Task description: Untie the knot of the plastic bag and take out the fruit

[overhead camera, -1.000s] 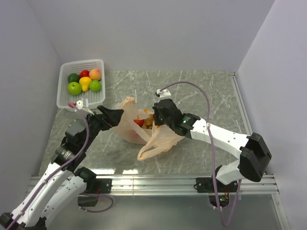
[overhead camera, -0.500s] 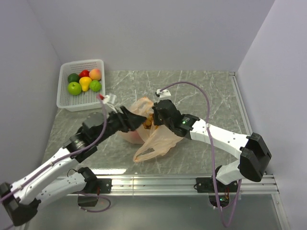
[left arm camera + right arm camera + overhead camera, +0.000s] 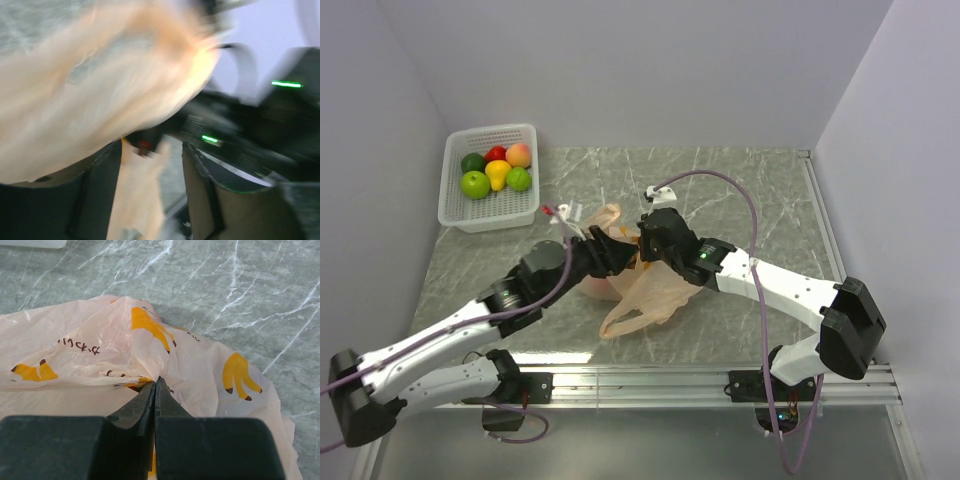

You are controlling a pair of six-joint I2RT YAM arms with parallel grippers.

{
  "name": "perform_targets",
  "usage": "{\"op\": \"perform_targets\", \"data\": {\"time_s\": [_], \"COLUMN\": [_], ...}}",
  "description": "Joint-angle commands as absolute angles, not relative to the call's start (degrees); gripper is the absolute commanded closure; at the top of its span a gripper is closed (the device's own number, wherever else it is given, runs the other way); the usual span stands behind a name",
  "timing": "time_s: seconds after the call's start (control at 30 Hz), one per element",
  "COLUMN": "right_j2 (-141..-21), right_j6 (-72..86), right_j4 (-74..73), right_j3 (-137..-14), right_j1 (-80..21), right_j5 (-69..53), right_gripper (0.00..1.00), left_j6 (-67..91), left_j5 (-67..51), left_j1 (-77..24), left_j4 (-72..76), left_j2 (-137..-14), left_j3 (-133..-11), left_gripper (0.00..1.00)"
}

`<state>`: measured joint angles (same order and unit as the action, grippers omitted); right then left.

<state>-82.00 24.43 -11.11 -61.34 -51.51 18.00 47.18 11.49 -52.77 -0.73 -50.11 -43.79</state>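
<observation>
Right hand [image 3: 154,385] is clenched on a thin fold of the bag [image 3: 650,290], which lies crumpled mid-desk against the left hand [image 3: 610,255]. That hand's fingers stand apart, closing, with bag film between them in a blurred view. The desk [image 3: 750,190] is grey marble with white veins. Pale lilac walls [image 3: 650,70] close it in on three sides. A white basket [image 3: 485,210] sits in the far left corner.

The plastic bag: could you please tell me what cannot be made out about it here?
- Fruit: top view, covered by the plastic bag, left gripper and right gripper.
- Knot: lost among folds in every view.
- Left wrist view: motion blur smears the bag.
</observation>
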Motion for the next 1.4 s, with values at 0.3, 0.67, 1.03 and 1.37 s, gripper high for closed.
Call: {"op": "perform_targets", "data": {"time_s": [0.3, 0.67, 1.03, 1.37], "right_j2": [-77.09, -81.64, -73.83, -73.66], "right_j6": [25.93, 27.70, 25.12, 34.09], "right_j4": [-9.76, -12.55, -24.95, -31.02], "right_j3": [-58.54, -61.51, -67.06, -63.03], "right_j1": [-44.75, -30.41, -42.88, -46.14], "right_j5": [20.31, 10.74, 23.53, 26.63], "right_gripper": [1.00, 0.97, 0.08, 0.09], "left_j6": [58.70, 63.99, 48.18, 42.63], "left_j5": [25.40, 26.81, 22.33, 11.35], "left_j1": [-52.82, -51.42, -51.50, -53.00], "left_j4": [0.26, -3.17, -6.15, -7.21], "left_j2": [-64.52, -57.13, -47.81, -50.98], "left_j3": [-30.16, -20.39, -33.47, -43.24], "left_gripper": [0.47, 0.48, 0.08, 0.14]}}
